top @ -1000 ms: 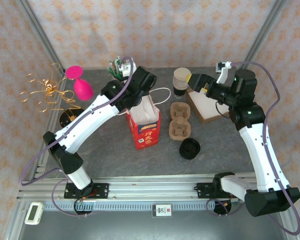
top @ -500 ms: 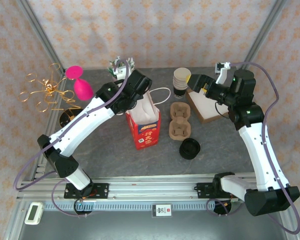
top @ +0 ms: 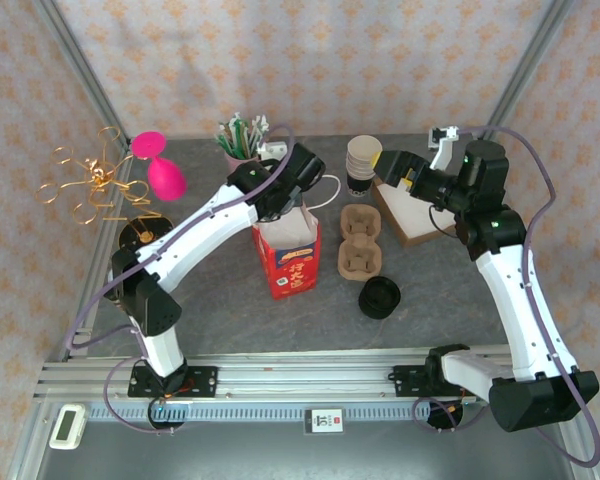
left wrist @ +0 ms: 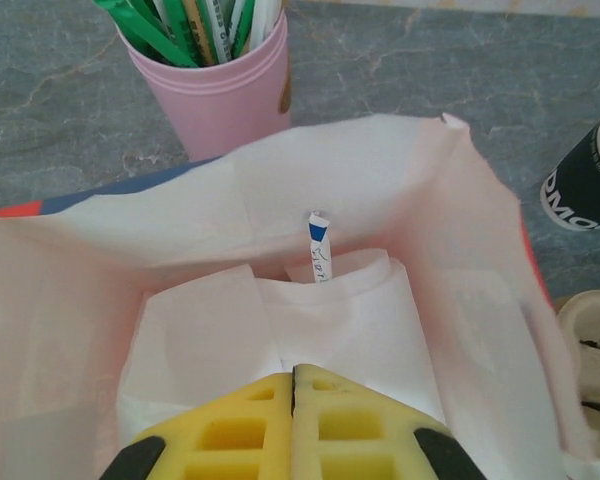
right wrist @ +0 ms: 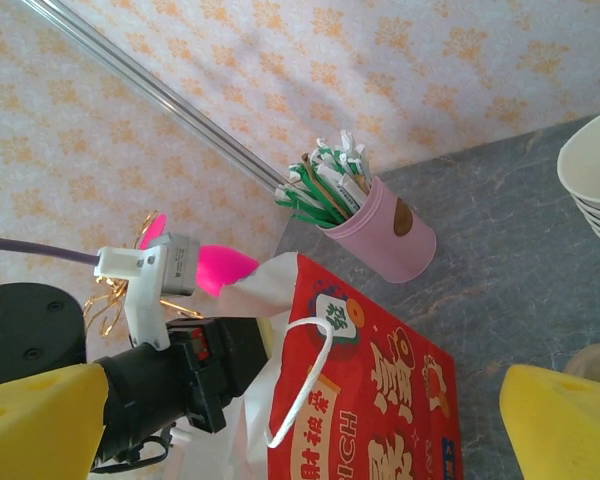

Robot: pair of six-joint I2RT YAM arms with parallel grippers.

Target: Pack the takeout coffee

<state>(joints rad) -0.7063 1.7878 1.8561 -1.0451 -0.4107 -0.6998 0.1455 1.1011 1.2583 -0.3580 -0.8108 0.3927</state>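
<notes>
The red paper bag (top: pixel 292 262) stands upright in the middle of the table (top: pixel 230 320), and the left gripper (left wrist: pixel 292 400) is pressed shut at its open mouth; I cannot tell whether paper is caught between the fingers. The right gripper (right wrist: pixel 305 385) gapes wide near the takeout cup (top: pixel 359 184), which stands just behind the cardboard carrier (top: pixel 360 240). The bag looks thin and floppy, best pinched at the rim or loop handle, while the cup probably crushes easily, so take it round the body and keep it upright.

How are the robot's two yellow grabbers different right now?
The left gripper is shut, its fingers pressed together; the right gripper is wide open. The left gripper points down into the open red bag, while the right gripper sits beside the stack of paper cups. Both have chunky yellow fingers.
</notes>
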